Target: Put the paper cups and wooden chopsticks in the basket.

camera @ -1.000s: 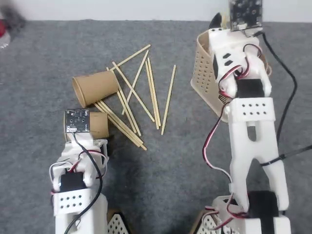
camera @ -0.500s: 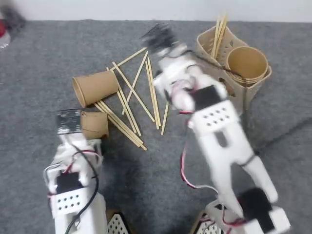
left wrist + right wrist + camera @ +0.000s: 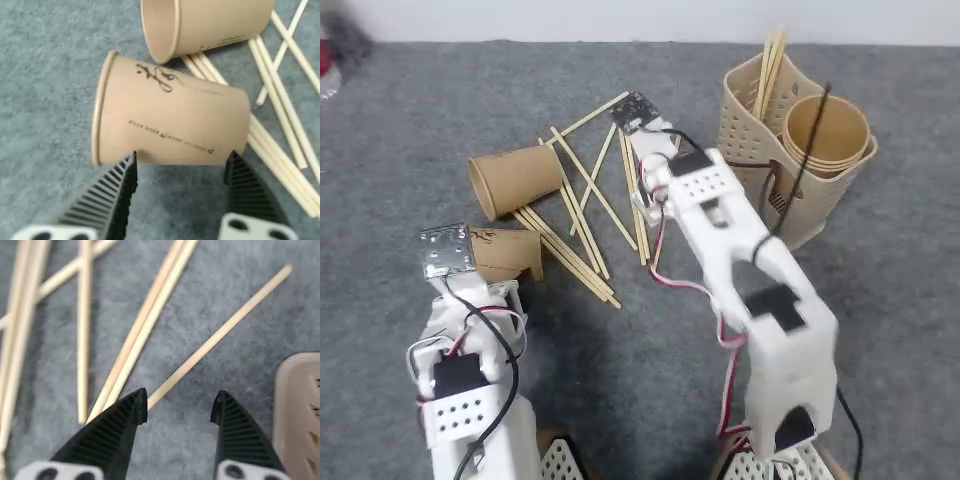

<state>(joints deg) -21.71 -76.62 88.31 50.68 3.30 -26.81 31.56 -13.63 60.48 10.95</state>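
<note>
L gripper [image 3: 181, 167]: jaws wide apart, nothing gripped. It sits low over the grey carpet [image 3: 410, 110], both fingers on the near side of paper cup A [image 3: 170, 120], tips level w/ the cup's near flank; cannot tell if they touch it. Paper cup A [image 3: 508, 255] lies on its side, base end by a bundle of chopsticks [image 3: 565, 255]. Paper cup B [image 3: 515, 180] is also on its side just beyond A, resting over the same bundle; in L wrist view B [image 3: 210, 22] is close beside A, contact unclear. R gripper [image 3: 181, 400]: jaws open, holding nothing, pointed down at the carpet among the loose wooden chopsticks [image 3: 595, 190]. A single chopstick [image 3: 225, 327] ends just by one fingertip and runs off diagonally. A pair of chopsticks [image 3: 145, 325] lies side by side next to it, apart from it. A corner of the basket [image 3: 300, 405] shows near the other fingertip. High view: basket [image 3: 745, 130] is upright at the far right of the carpet, beige, perforated walls. It holds a stack of paper cups [image 3: 825, 130], mouths up, w/ standing chopsticks [image 3: 767, 65] in the compartment beside the stack. R arm [image 3: 720, 230] stretches from the near edge over the scatter, beside the basket. A black cable [image 3: 800, 160] crosses in front of the basket.
</note>
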